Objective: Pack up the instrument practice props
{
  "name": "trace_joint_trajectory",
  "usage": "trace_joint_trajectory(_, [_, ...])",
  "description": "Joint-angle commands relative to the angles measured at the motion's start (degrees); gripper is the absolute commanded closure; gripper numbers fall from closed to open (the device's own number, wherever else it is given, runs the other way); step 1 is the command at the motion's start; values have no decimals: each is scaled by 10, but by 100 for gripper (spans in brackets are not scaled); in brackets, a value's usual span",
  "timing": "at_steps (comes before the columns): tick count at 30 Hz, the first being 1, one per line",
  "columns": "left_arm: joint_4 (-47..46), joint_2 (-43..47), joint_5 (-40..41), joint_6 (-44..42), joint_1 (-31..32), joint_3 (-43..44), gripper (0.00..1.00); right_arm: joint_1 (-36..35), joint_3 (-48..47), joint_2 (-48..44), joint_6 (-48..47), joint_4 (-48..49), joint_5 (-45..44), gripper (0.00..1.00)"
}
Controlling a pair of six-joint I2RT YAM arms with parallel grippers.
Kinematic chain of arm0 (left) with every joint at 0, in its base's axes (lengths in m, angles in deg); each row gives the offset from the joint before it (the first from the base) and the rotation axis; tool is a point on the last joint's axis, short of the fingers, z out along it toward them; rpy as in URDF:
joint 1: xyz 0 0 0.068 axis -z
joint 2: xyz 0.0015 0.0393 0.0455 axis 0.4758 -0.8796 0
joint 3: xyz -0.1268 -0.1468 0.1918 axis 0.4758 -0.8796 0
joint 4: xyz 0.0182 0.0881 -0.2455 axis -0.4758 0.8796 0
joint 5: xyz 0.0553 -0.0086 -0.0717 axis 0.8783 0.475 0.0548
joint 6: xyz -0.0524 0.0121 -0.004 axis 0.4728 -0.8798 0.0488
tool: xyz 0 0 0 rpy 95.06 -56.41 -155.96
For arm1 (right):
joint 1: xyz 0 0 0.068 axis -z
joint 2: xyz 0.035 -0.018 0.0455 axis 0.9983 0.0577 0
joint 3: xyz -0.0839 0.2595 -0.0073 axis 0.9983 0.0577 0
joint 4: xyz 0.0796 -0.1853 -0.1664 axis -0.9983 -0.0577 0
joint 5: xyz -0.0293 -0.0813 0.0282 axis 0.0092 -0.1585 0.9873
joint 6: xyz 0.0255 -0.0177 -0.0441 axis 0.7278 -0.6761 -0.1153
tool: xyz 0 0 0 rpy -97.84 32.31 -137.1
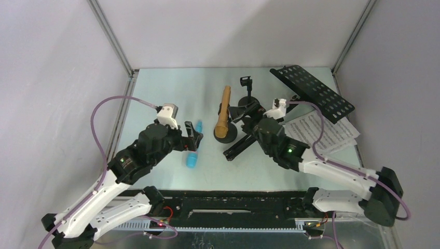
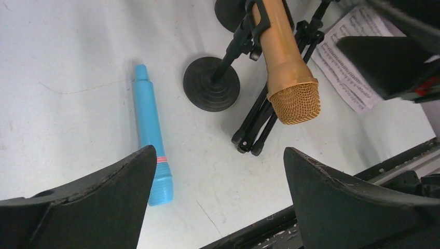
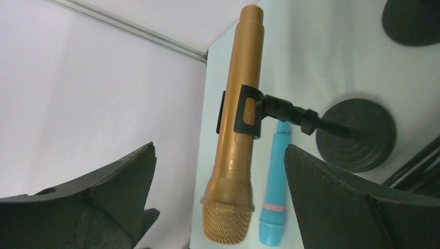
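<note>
Tan mic, mesh head, clipped in ringed round-base holder on table | blue mic smooth plastic, flat beside it | left gripper, right gripper gaping, empty | perforated desk shows in top view only

The pale flat tabletop is carrying a light-blue plastic toy microphone, two black round-based clip holders, a black perforated music rack and white sheet-music pages.

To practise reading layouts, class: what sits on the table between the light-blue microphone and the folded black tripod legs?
The round black base of the clip holder gripping the tan microphone; the left wrist view shows it best.
</note>
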Motion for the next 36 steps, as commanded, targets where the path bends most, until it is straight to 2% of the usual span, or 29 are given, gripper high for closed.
trace_joint_trajectory(1, [-14,-14,10,1,-3,46,0,9,36,-76,-114,-27,-14,0])
trace_joint_trajectory(8, [-12,-39,2,17,-3,71,0,83,106,-146,-270,-37,100,0])
trace_joint_trajectory(12, [-22,-69,-23,28,-3,104,0,132,160,-173,-366,10,189,1])
trace_joint_trajectory(15, [-24,-116,-41,31,1,143,0,159,192,-176,-435,59,293,3])
trace_joint_trajectory(17, [-24,-153,-49,32,7,169,0,165,208,-173,-467,91,323,3])
trace_joint_trajectory(24, [5,-268,-43,36,28,242,3,184,217,-143,-498,142,372,3])
trace_joint_trajectory(29, [9,-304,-39,47,44,243,5,214,217,-114,-503,179,405,4])
trace_joint_trajectory(36, [-3,-357,-27,48,46,244,12,239,217,-52,-544,267,472,2])
